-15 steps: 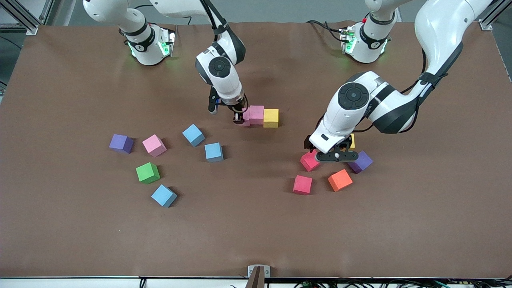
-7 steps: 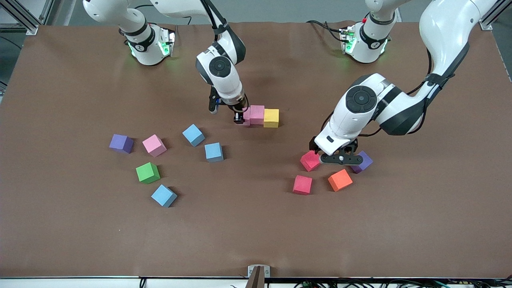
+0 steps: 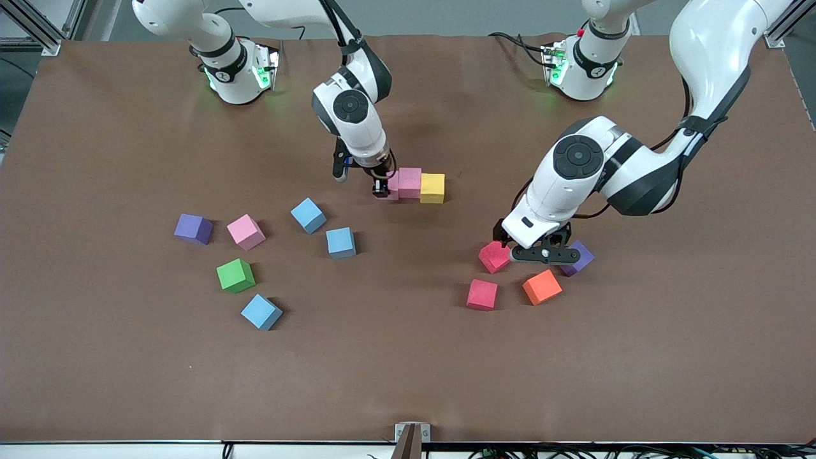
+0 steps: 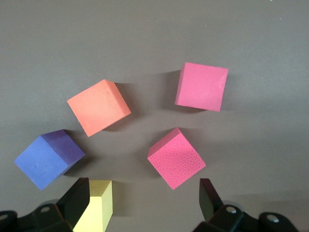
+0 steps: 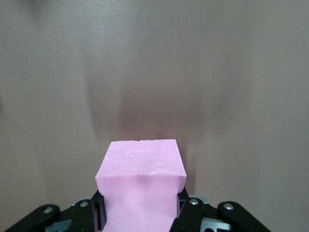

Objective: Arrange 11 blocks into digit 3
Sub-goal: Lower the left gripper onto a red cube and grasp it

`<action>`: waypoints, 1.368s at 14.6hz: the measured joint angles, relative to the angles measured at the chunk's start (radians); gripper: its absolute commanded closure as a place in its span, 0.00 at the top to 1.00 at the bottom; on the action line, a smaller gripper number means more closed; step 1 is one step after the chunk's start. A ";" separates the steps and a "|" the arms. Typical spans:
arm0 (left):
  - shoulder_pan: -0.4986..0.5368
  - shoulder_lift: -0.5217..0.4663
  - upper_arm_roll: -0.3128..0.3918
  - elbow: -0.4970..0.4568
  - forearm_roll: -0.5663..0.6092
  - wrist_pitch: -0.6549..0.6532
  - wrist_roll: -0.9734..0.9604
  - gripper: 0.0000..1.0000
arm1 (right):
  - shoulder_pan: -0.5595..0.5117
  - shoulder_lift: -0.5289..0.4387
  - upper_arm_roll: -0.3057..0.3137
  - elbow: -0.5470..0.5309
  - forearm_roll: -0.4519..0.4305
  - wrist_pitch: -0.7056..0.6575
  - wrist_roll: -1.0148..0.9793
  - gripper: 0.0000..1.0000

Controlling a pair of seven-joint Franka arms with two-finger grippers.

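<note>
Two hands work the desk [image 3: 95, 382]. Right hand [image 3: 381, 189] clamps a pink block [image 5: 140, 186] at desk level, touching another pink block [image 3: 409, 182] joined to a yellow one [image 3: 432, 187]. Left hand [image 3: 544, 254], fingers wide, hovers over the nearer red [image 4: 176, 157], orange [image 4: 99, 107] and purple blocks [image 4: 48, 157].

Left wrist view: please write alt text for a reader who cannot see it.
The open left gripper hangs over a brown table with five loose blocks: two red blocks, an orange block, a purple block, and a yellow block beside one finger.
</note>
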 measured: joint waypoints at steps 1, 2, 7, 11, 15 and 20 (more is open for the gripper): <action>-0.002 0.000 0.000 0.000 0.000 0.000 0.008 1.00 | 0.000 0.000 0.000 0.000 0.001 0.000 0.000 0.70; -0.003 0.000 0.000 0.000 0.000 0.000 0.026 1.00 | 0.000 0.000 0.000 0.000 0.001 0.000 0.000 0.86; -0.012 0.004 0.000 -0.002 0.000 0.000 0.116 1.00 | 0.007 0.068 0.012 0.002 0.010 0.006 0.002 0.99; -0.053 0.040 0.011 -0.004 0.003 0.000 0.123 1.00 | 0.010 0.073 0.010 0.007 0.012 0.011 0.004 1.00; -0.078 0.072 0.031 -0.007 0.033 0.001 0.313 1.00 | 0.010 0.073 0.010 0.007 0.014 0.011 0.003 1.00; -0.079 0.109 0.045 -0.007 0.104 0.004 0.619 1.00 | 0.010 0.073 0.009 0.008 0.015 0.010 0.003 0.99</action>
